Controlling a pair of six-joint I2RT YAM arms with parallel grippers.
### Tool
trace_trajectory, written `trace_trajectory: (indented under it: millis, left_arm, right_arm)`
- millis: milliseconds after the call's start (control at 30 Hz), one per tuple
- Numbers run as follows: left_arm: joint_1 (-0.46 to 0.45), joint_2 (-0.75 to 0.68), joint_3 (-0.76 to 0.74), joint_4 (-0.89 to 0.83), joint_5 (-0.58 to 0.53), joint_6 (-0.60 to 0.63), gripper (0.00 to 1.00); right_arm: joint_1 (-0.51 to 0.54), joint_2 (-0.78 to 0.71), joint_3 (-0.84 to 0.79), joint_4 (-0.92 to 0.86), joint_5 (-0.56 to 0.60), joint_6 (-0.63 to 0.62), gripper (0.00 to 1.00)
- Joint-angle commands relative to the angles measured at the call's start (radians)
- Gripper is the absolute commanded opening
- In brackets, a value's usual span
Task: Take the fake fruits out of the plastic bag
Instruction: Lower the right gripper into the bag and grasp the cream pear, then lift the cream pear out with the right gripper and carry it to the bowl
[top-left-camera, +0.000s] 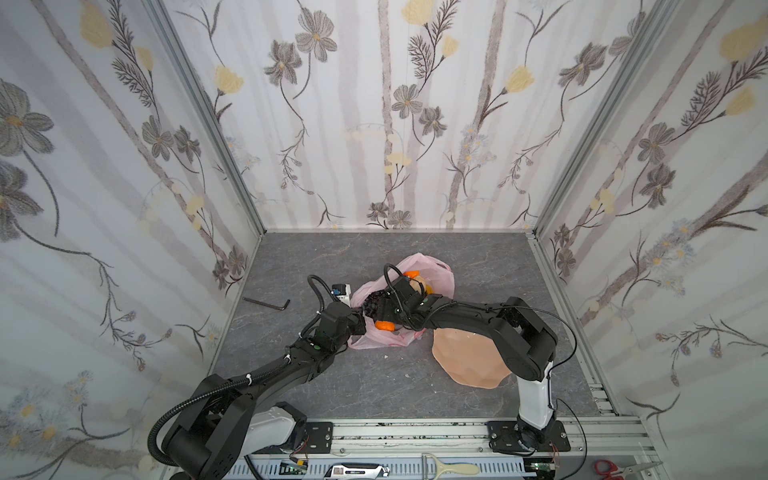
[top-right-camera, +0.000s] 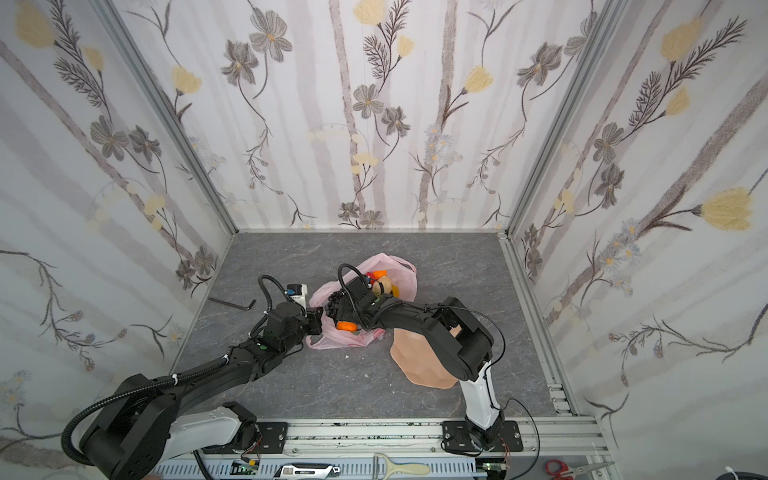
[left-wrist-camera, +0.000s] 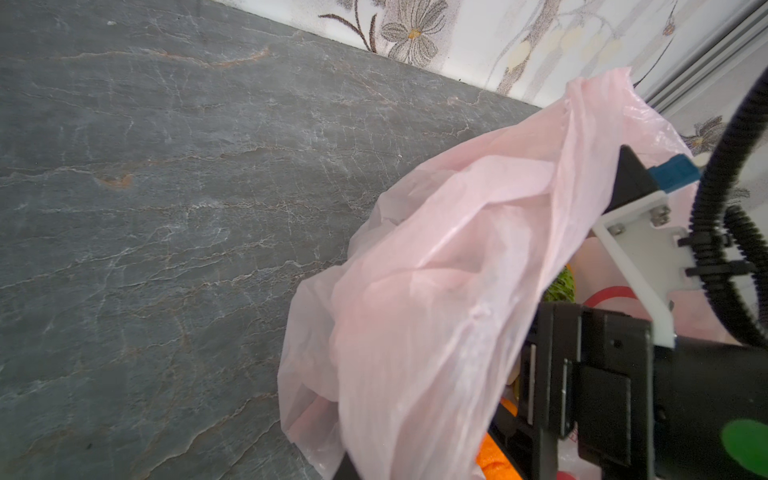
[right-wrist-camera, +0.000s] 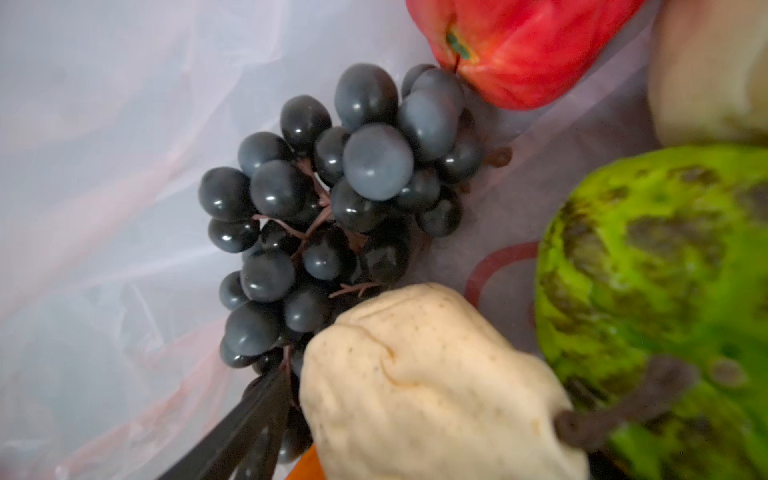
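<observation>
On the grey tabletop: pink plastic bag lies mid-table between the two arms, its mouth gaping.
Left gripper: at the bag's near left rim, fingers clenched on the film, which drapes over it in the left wrist view.
Right gripper: reached into the bag mouth. One black finger shows just beside a beige lumpy fruit that fills the gap; whether the fruit is gripped cannot be told.
Grape bunch: inside the bag, touching the beige fruit and the red apple.
Bumpy green fruit: just beside the beige one.
Oranges: far orange at the back of the mouth, near orange under the right gripper.
Peach dish: just beside the bag, partly under the right arm.
Hex key: well apart, left of the bag.
</observation>
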Motion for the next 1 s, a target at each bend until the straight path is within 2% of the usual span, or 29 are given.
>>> trace_trajectory:
  millis: [0,333,633,833,967]
  left_arm:
    - [0.0,-0.001,0.002,0.037,0.002,0.002,0.12]
    - [0.0,-0.006,0.0,0.037,-0.006,0.005,0.13]
    - [-0.001,-0.01,0.0,0.035,-0.009,0.007,0.13]
    - [0.0,-0.017,-0.003,0.035,-0.013,0.008,0.13]
    - [0.0,-0.016,-0.002,0.035,-0.014,0.009,0.13]
  right_arm:
    - [-0.006,0.015,0.017,0.041,0.002,-0.005,0.8]
    - [0.01,-0.021,0.013,0.048,0.045,-0.044,0.61]
    - [0.042,-0.084,0.004,0.024,0.142,-0.105,0.58]
    - [0.064,-0.15,-0.019,-0.032,0.246,-0.15,0.57]
    - [0.081,-0.25,-0.08,-0.087,0.345,-0.183,0.56]
